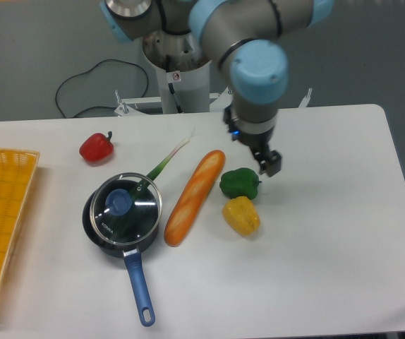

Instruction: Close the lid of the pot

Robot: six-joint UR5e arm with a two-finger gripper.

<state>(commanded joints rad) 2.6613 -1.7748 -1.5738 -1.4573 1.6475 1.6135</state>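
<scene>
Right now the pot lid [123, 207] is sitting askew on top of the pot [98, 233], its metal rim shifted off the pan's edge and its blue knob showing just left of centre through the glass. The pot's long blue handle is pointing toward the near edge of the table [329, 268]. Everything else is lying around that pot: a green leek [166, 162] is slanting away from its far right rim, a baguette [195, 196] is lying diagonally just to its right, and beyond the baguette a green pepper [239, 183] is sitting just above a yellow pepper [241, 215]. A red pepper [95, 147] is resting behind the pot, and a yellow basket [1, 212] is lying off to its left. The gripper [268, 162] is hanging well to the right of the pot, just beside the green pepper, carrying nothing; its jaws are wide open.
</scene>
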